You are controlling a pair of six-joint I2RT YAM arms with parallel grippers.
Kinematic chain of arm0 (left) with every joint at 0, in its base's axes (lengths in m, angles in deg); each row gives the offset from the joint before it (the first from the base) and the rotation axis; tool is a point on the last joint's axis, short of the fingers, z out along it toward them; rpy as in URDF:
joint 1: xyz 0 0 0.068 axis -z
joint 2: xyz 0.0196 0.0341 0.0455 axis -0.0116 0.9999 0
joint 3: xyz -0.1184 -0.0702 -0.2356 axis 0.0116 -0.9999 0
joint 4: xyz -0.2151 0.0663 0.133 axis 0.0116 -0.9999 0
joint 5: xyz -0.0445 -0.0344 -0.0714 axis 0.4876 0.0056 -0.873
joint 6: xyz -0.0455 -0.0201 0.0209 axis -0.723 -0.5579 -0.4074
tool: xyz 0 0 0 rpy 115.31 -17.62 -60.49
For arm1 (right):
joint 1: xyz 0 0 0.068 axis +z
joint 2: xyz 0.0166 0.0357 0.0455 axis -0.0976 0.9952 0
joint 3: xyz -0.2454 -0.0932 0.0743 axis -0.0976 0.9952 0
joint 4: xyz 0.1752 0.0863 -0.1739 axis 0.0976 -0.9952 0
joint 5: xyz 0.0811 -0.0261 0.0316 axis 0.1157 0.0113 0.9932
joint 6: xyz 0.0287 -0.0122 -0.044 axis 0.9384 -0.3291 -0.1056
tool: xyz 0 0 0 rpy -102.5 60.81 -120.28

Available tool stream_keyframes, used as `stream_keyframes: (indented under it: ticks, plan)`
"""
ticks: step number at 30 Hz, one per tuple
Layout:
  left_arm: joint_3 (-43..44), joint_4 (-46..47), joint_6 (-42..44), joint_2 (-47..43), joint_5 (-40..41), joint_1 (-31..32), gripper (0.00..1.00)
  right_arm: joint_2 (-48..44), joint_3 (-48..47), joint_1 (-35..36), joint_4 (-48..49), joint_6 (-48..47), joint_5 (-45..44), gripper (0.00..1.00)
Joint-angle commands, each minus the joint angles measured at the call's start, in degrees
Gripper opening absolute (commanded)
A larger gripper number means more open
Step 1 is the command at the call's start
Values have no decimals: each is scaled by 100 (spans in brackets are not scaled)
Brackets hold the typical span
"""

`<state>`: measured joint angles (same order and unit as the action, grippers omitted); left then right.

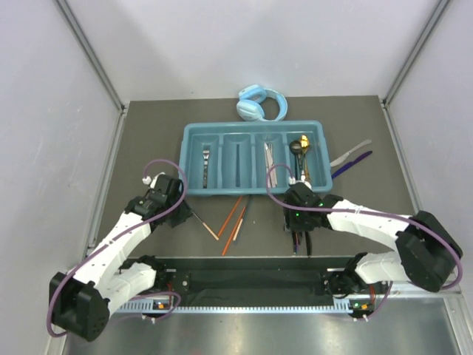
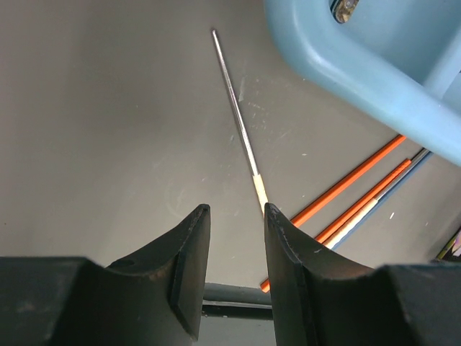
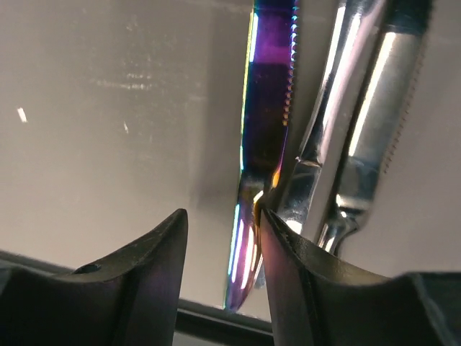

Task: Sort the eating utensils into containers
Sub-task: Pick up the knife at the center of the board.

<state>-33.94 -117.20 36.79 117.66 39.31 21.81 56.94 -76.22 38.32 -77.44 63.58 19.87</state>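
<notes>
The teal tray (image 1: pixel 194 188) holds a fork (image 1: pixel 205 158), a silver piece (image 1: pixel 270 157) and a gold spoon (image 1: pixel 303 146) in separate compartments. Orange chopsticks (image 1: pixel 235 220) (image 2: pixel 354 184) lie in front of it. A thin silver chopstick with a cream band (image 2: pixel 241 122) runs up from the right fingertip of my left gripper (image 2: pixel 236 207) (image 1: pixel 188 211), which is open and empty. My right gripper (image 3: pixel 222 214) (image 1: pixel 297 220) is low over an iridescent purple knife (image 3: pixel 268 108). The knife's handle lies between the open jaws, against the right finger. A silver knife (image 3: pixel 360 130) lies beside it.
Light blue headphones (image 1: pixel 260 103) sit behind the tray. A silver knife (image 1: pixel 350 154) and a dark purple knife (image 1: pixel 352 164) lie to the tray's right. The tray's corner (image 2: pixel 360 68) is close to my left gripper. A black rail (image 1: pixel 244 277) runs along the near edge.
</notes>
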Motion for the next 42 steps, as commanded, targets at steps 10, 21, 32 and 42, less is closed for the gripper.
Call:
stream_keyframes:
  ticks: [10,21,32,42]
  plan:
    - [-49,183,108,-141,35,-5,41,714,-204,327,86,203,-116,30]
    - [-102,200,152,-229,70,-14,41,1101,-178,985,68,107,254,0]
    - [-137,-54,-23,-449,465,-5,43,1673,-934,2480,-11,124,447,0]
    - [-137,-116,-24,-581,527,-14,43,1550,-1180,2534,-151,133,-27,0]
